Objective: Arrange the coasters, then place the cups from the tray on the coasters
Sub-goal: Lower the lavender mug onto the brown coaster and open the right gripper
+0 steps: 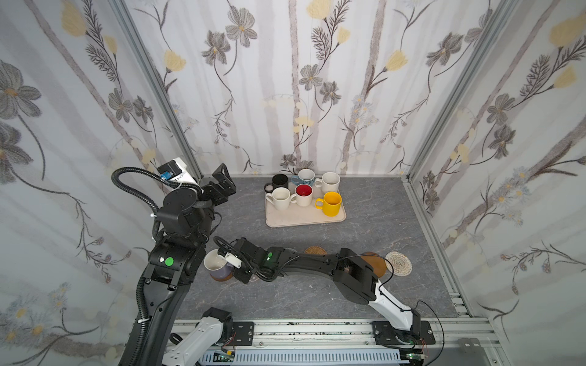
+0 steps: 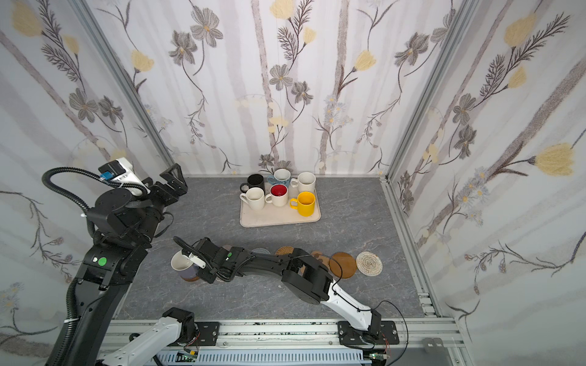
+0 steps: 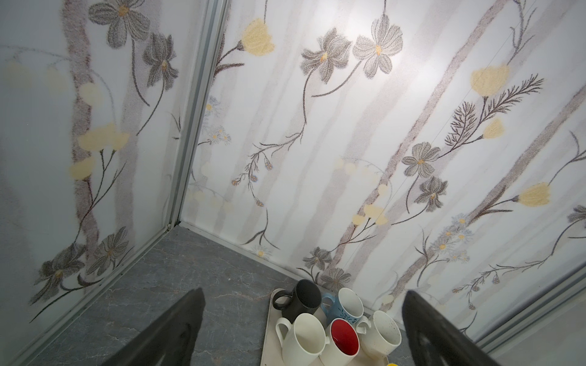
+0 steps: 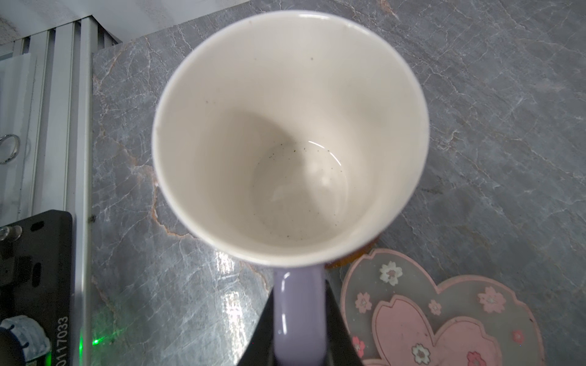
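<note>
Progress: judging it early, looking across the counter (image 1: pixel 380 228). Leaving the tray (image 1: pixel 304 222) at the far side, not yet emptied. Holding the left hand (image 1: pixel 222 185) raised off the tray's left, spread as wide as possible and gripping nothing. Stretching the right hand (image 4: pixel 299 332) over to the near left, pinching narrowly on the handle of the lavender cup (image 4: pixel 290 136). Holding that cup right at a brown wooden coaster (image 1: pixel 221 279); failing to tell whether resting there or just above.

Waiting on the tray, six more:
- black cup (image 1: pixel 280 181)
- patterned blue cup (image 1: pixel 306 176)
- speckled cream cup (image 1: pixel 331 182)
- plain white cup (image 1: pixel 280 198)
- red-lined cup (image 1: pixel 303 194)
- yellow cup (image 1: pixel 331 202)

Lying bare in a row along the near side, partly hidden under the right arm:
- pink blossom coaster (image 4: pixel 437 317)
- grey-blue round (image 2: pixel 262 251)
- rattan round (image 2: pixel 287 251)
- paw coaster (image 2: pixel 318 256)
- second wooden disc (image 2: pixel 344 264)
- woven round (image 2: pixel 368 262)

Judging arranging apparently finished, first cup nearly placed, six remaining.
</note>
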`<state>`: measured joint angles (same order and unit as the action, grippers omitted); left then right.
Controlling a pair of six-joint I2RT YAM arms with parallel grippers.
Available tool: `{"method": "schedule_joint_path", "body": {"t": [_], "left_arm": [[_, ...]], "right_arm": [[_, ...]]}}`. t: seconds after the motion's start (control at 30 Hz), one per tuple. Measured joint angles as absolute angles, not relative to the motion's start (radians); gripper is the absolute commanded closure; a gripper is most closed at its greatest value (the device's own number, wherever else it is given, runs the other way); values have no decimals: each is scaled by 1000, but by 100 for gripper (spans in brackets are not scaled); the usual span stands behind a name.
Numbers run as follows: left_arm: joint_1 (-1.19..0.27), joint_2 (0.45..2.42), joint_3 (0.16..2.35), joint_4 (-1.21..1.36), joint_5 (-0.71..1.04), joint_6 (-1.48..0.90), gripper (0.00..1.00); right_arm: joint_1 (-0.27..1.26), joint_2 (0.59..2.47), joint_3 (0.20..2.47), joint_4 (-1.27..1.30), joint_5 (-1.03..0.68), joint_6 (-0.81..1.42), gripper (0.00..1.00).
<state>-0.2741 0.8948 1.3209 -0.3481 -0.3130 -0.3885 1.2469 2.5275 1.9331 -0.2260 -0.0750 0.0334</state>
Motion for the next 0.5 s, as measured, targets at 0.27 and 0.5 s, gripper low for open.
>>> {"method": "schedule_joint_path", "body": {"t": [0.27,0.5], "left_arm": [[-274,896,1317,-348,-313,-389,0],[-274,893,1314,-348,-313,-384,0]], "right_arm": [[1245,2534,1934,-226,-72,34,88],[1238,2547,1945,-218,-71,37,84]]}}
